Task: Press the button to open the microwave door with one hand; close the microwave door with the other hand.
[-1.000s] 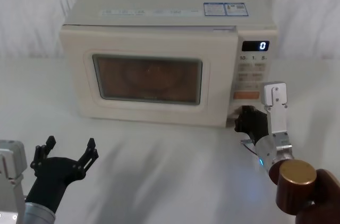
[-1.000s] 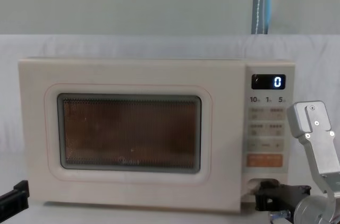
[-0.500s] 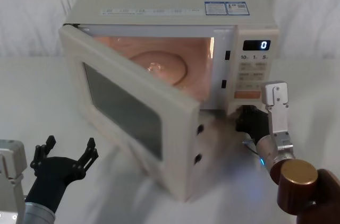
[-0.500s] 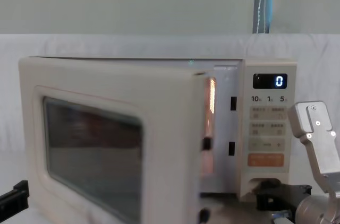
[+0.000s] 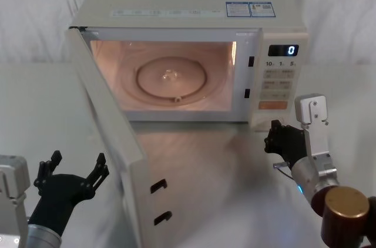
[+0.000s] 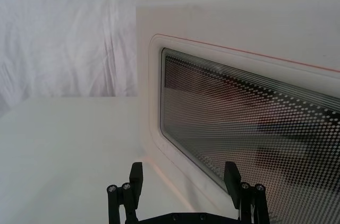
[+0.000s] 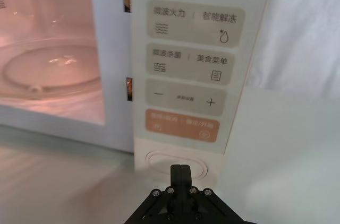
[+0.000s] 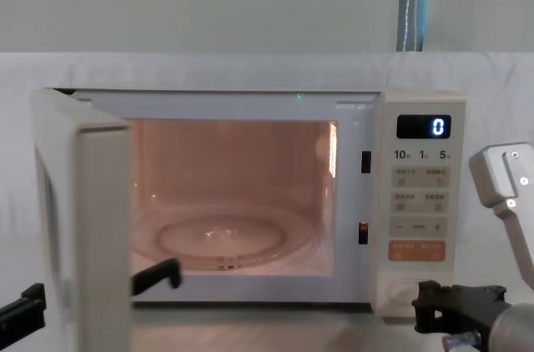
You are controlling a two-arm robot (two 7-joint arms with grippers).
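The left end effector (image 5: 71, 171) sits low near the front of the white surface (image 5: 235, 166), with its black fingers spread apart and nothing in them. Just ahead of it stands the microwave door (image 5: 108, 136), swung wide open on its left hinge. The door looks big, stiff and smooth, and it probably swings easily. There is no handle to grab, so a flat push on its outer face, out near the free edge and away from the dark glass, seems the best way to close it. Behind the door the microwave (image 5: 188, 7) is lit up inside. Only the round glass plate (image 5: 170, 77) is in it, with no food. On the right, the right end effector (image 7: 180, 179) has its fingers pressed together, and its tip is just in front of the button (image 7: 172, 163), not pushing it.
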